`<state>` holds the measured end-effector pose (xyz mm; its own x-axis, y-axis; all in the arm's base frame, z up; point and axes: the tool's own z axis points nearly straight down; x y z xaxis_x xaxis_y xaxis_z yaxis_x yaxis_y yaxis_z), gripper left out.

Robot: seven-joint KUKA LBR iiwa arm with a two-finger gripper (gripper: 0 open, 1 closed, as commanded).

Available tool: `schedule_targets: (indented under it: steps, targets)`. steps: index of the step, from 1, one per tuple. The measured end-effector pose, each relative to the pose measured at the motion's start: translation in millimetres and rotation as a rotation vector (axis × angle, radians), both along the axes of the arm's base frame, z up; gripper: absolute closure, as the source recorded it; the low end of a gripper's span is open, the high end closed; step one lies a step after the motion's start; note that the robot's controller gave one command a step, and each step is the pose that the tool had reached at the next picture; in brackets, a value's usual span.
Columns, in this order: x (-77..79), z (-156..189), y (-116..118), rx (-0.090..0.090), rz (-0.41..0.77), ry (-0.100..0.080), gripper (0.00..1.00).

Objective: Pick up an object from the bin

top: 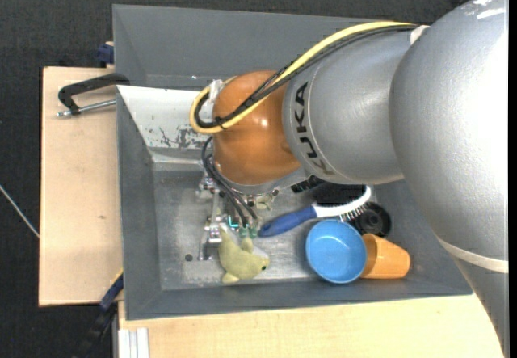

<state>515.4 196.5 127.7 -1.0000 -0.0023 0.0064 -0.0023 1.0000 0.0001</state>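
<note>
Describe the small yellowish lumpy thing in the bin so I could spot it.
Start at the grey metal bin; along its near wall, left of the round blue plastic cup, lies a pale yellow-green soft toy. Unlike that cup and the blue-handled brush beside it, it is lumpy and dull-coloured.

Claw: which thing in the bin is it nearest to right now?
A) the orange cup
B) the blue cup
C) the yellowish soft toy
C: the claw hangs right at the upper edge of the yellowish soft toy by the near wall of the bin, while the blue cup and the orange cup lie well off toward the view's right.
</note>
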Motion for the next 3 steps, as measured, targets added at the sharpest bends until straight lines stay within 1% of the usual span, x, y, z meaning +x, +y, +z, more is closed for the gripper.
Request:
schedule_targets:
  steps: [1, 2, 3]
  targets:
    - [26.0, -41.9, -78.5, 0.001, 0.247, -0.006, 0.00]
    - [25.3, -42.5, -76.7, 0.003, 0.250, -0.007, 1.00]
    - [25.6, -42.4, -77.0, 0.003, 0.250, -0.008, 0.00]
